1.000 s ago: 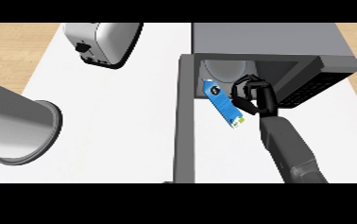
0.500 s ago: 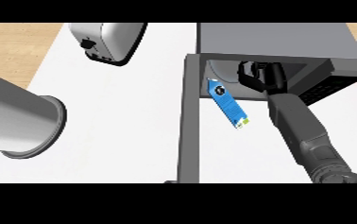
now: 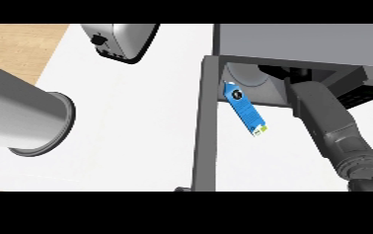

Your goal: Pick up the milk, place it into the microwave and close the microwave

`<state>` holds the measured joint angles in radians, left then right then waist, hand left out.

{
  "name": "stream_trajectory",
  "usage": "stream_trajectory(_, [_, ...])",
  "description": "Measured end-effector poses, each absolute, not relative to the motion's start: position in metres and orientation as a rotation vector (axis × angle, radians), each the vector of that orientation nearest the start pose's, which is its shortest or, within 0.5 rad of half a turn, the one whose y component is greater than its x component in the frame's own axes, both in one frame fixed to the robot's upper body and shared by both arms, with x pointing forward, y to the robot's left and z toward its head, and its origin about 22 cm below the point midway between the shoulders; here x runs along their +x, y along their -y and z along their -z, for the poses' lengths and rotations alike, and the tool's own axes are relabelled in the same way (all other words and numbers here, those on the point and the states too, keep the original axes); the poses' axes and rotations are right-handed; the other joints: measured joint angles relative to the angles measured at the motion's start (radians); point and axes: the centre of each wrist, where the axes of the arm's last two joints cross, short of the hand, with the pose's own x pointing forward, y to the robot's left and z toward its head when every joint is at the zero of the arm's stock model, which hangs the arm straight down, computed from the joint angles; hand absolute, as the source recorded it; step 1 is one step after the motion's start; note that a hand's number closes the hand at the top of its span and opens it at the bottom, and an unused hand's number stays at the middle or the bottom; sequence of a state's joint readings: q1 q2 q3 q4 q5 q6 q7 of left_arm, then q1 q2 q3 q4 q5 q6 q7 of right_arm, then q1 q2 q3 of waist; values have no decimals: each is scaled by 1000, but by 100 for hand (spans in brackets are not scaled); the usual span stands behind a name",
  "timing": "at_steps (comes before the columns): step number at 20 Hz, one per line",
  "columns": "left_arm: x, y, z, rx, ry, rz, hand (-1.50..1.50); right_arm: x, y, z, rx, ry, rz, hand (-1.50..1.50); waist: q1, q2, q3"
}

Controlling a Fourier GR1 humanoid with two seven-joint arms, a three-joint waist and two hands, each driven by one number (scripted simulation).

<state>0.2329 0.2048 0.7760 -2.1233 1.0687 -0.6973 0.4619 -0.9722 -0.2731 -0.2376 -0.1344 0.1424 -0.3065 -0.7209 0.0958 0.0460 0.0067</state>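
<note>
Right forearm (image 3: 328,122) outstretched (hand (image 3: 297,74) mostly hidden).

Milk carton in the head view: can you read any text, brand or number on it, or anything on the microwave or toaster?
Nothing can be read in this view.
Milk carton: a dark round mark and a green-and-white patch, no legible letters.
Microwave: none readable; its dark side panel is too blurred.
Toaster: none.

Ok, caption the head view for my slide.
Blue rectangular milk carton lies at the open grey microwave's mouth, the black right hand deeper inside.
</note>
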Motion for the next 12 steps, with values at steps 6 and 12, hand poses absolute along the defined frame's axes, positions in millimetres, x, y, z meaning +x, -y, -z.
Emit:
stream_trajectory(6, [116, -404, -143, -368, 1935, 86, -150, 425, 273, -19, -582, 1784, -216, 150, 24, 12, 0])
stream_trajectory(12, [122, -404, -147, -373, 1942, 114, -150, 424, 278, -19, -637, 1768, -165, 150, 41, 13, -3])
